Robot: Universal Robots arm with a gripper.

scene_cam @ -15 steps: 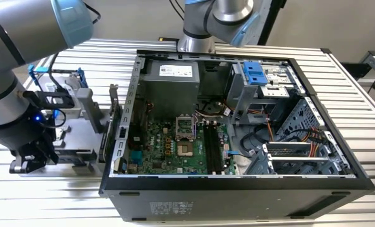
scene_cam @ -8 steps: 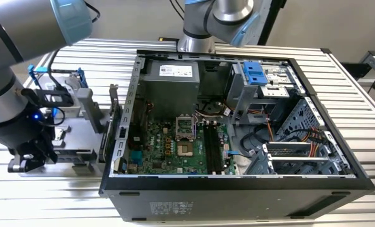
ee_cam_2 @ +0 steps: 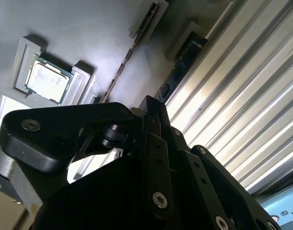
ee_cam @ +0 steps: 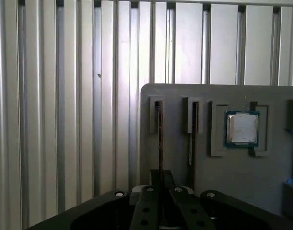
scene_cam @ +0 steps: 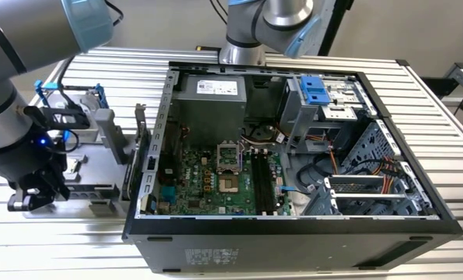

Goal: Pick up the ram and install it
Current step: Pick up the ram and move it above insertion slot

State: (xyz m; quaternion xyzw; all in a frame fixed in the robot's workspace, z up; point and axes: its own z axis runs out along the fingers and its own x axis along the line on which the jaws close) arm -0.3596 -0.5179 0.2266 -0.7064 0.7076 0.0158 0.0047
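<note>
The gripper (ee_cam: 160, 176) hangs over the grey tray (ee_cam: 177, 158), in line with the ram (ee_cam: 159, 134) — standing edge-on in its slot; we cannot tell whether the gripper clamps it. Tray and open computer case (scene_cam: 293, 239) rest on a ribbed metal table (scene_cam: 418, 116) — a pale wall (scene_cam: 403, 29) behind.

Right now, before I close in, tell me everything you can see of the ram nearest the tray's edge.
The ram is a thin, long, narrow board seen edge-on, dark, and bluish in the second wrist view. It stands on its long edge in the grey tray, with its far end in a raised grey bracket. It runs beside the ribbed table, parallel to a second stick. The pincer lines up with its near end; contact cannot be judged.
</note>
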